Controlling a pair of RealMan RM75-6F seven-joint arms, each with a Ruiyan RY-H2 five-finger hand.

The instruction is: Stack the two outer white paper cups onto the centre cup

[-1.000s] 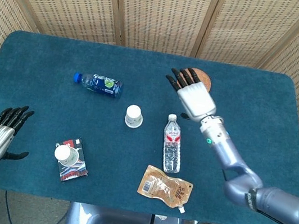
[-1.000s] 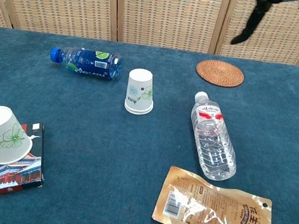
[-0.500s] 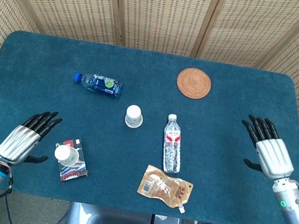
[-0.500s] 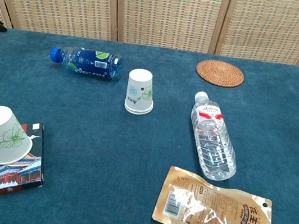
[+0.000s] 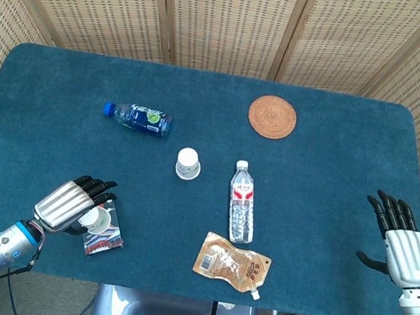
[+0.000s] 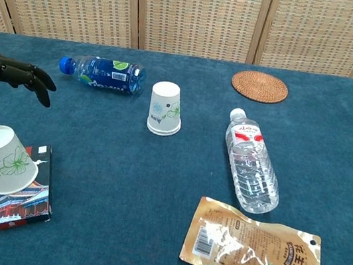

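Note:
One white paper cup [image 5: 187, 163] [image 6: 165, 108] stands upside down near the table's middle. A second flowered cup [image 5: 94, 219] [image 6: 3, 159] stands upside down on a small printed box [image 5: 102, 239] [image 6: 14, 204] at the front left. I see no third cup. My left hand [image 5: 71, 203] [image 6: 15, 73] hovers over this cup with fingers apart, their tips above it and the thumb at its left side, not gripping. My right hand [image 5: 401, 252] is open at the table's right front edge, far from both cups and outside the chest view.
A blue-labelled bottle [image 5: 138, 117] [image 6: 102, 72] lies behind the left cup. A clear water bottle [image 5: 242, 202] [image 6: 252, 163] and a tan snack pouch [image 5: 231, 263] [image 6: 251, 252] lie right of the centre cup. A woven coaster [image 5: 272, 117] [image 6: 259, 86] sits at the back.
My left hand has travelled right from the table's left edge to the cup on the box. My right hand has swung from above the coaster out to the right front edge.

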